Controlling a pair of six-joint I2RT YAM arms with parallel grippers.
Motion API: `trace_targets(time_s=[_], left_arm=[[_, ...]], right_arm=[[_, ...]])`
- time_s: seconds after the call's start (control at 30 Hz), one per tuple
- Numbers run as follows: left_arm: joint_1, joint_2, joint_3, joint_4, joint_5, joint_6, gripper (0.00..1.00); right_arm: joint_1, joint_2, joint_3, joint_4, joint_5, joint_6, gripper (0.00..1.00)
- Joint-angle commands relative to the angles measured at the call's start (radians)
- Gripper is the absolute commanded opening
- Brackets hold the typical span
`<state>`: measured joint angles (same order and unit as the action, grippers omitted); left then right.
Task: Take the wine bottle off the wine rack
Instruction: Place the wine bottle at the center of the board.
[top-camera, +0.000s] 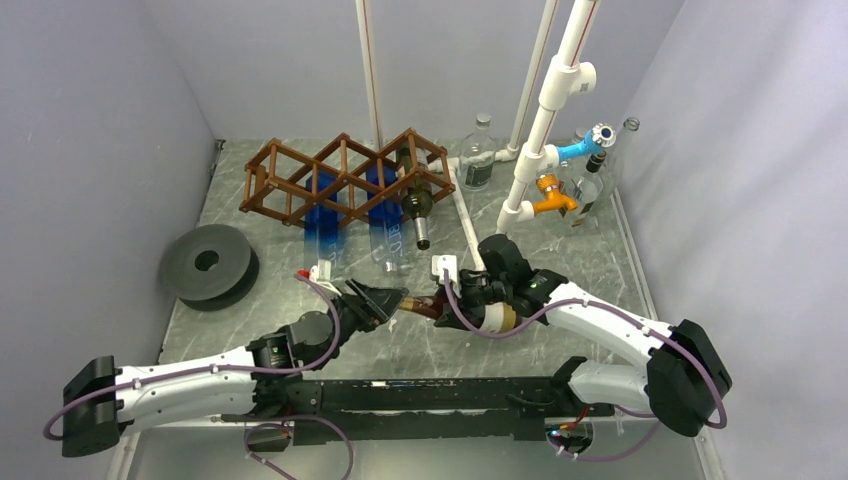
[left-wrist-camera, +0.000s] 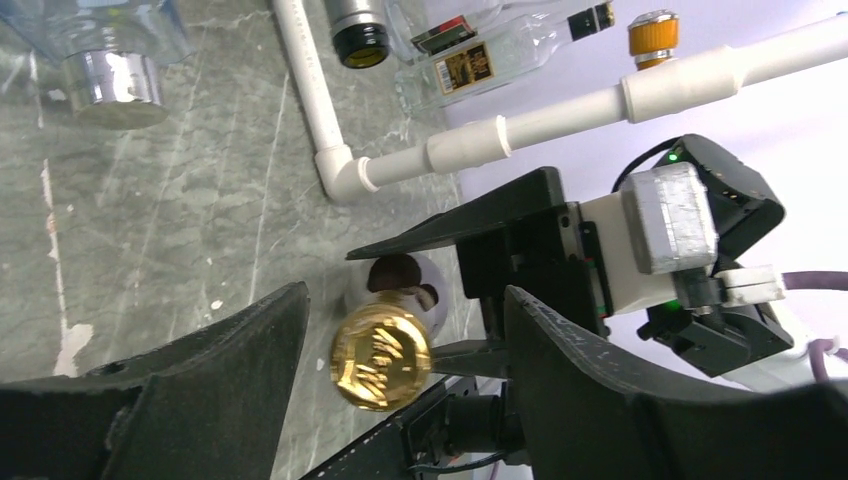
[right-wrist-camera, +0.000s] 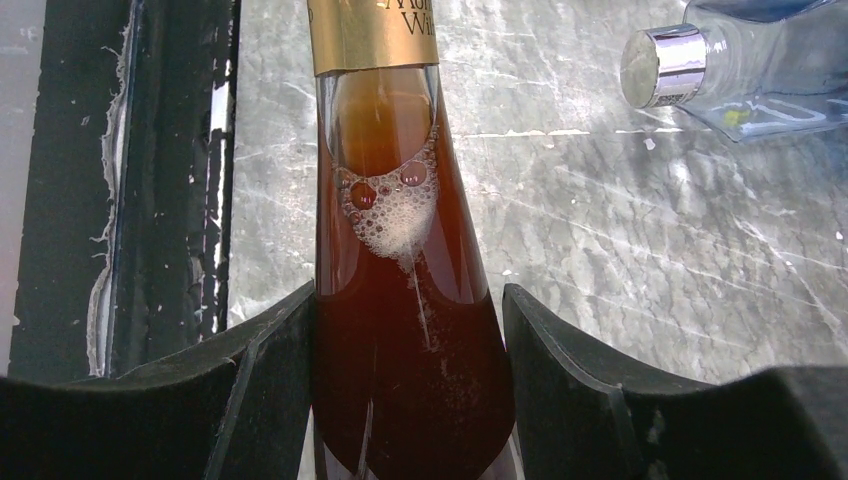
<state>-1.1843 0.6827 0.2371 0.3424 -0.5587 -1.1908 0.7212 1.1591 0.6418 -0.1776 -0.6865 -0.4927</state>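
Right wrist view: amber wine bottle (right-wrist-camera: 410, 230), foam at the shoulder, is clamped by the right tool (right-wrist-camera: 408, 320), held clear of the wine rack (top-camera: 345, 180) over the near surface (top-camera: 590, 260). Left tool (left-wrist-camera: 405, 300) is spread wide around the gold cap (left-wrist-camera: 381, 356), gaps seen on both sides.

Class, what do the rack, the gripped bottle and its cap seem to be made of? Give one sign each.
Rack: probably wood, brown, matt; slatted lattice. Bottle: clear glossy glass; amber liquid and bubbles show through. Cap: gold foil or metal, shiny, embossed.
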Motion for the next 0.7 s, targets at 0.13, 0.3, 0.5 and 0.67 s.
trace_targets(time_s=[0.13, 0.3, 0.5, 0.67], left_arm=[[-0.043, 0.067, 0.126, 0.027, -0.069, 0.030, 0.48], [-0.043, 0.088, 0.167, -0.026, -0.056, 0.065, 0.35], [-0.044, 0.099, 0.246, -0.076, -0.035, 0.188, 0.00], [-0.046, 0.158, 0.379, -0.125, 0.044, 0.338, 0.00]], right_arm=[[-0.009, -0.046, 0.034, 0.136, -0.070, 0.038, 0.00], [-0.012, -0.058, 0.035, 0.114, -0.114, 0.025, 0.00], [-0.012, -0.076, 0.043, 0.050, -0.173, -0.021, 0.36], [-0.012, -0.115, 0.075, -0.018, -0.199, -0.045, 0.75]])
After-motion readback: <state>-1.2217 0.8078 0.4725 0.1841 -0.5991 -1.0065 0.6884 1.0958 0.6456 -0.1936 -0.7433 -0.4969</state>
